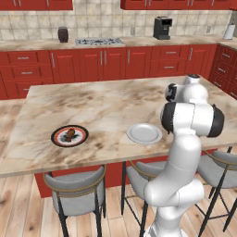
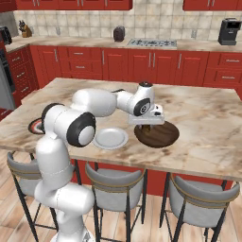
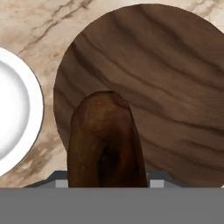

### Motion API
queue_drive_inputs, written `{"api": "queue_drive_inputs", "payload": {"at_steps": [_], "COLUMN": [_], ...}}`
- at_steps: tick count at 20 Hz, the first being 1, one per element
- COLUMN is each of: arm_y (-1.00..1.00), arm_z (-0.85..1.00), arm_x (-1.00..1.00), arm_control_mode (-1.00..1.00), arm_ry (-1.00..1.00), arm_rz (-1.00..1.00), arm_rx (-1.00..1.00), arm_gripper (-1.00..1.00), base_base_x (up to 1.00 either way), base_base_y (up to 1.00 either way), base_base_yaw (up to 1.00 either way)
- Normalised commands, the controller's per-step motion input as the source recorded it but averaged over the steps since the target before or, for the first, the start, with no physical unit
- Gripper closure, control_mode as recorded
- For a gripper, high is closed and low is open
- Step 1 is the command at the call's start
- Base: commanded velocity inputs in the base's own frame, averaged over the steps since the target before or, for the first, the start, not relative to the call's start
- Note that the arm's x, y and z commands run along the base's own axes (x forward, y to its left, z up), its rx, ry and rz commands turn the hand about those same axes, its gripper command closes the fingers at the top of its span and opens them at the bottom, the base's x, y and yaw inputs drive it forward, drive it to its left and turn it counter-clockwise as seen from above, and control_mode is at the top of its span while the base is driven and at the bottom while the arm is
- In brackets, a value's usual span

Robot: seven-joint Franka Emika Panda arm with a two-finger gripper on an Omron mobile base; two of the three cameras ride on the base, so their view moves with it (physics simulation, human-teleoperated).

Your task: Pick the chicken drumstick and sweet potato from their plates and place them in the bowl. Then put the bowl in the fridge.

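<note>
My gripper [image 2: 145, 126] hangs just above the left side of the dark brown wooden bowl [image 2: 159, 135], shut on the sweet potato [image 3: 105, 140], a dark brown oblong that points down toward the bowl [image 3: 153, 83]. The bowl's inside has nothing in it. Just to the bowl's left lies the plain pale plate [image 2: 110, 138], bare [image 1: 144, 133] [image 3: 13, 113]. The chicken drumstick [image 1: 70, 134] rests on the black-rimmed plate with the red ring [image 1: 57, 137], farther left near the island's front edge.
All of this sits on a marble island [image 1: 102, 106] with grey stools [image 2: 113, 186] along its near side. Behind it, red cabinets carry a coffee machine [image 1: 162, 28] and a cooktop [image 1: 99, 41].
</note>
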Motion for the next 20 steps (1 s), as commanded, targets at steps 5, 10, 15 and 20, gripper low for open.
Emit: {"api": "queue_drive_inputs", "payload": {"at_steps": [5, 10, 15, 20], "arm_y": [-0.26, -0.12, -0.03, 0.00], "arm_z": [-0.23, -0.25, -0.27, -0.22], "arm_x": [0.00, 0.00, 0.00, 0.00], "arm_control_mode": [-1.00, -1.00, -1.00, -1.00], "arm_ry": [0.00, 0.00, 0.00, 0.00], "arm_rz": [-0.12, -0.12, -0.11, -0.08], "arm_rx": [0.03, 0.00, 0.00, 0.00], "arm_gripper": [1.00, 1.00, 1.00, 1.00], "base_base_x": [0.00, 0.00, 0.00, 0.00], "base_base_y": [0.00, 0.00, 0.00, 0.00], "base_base_yaw": [0.00, 0.00, 0.00, 0.00]}}
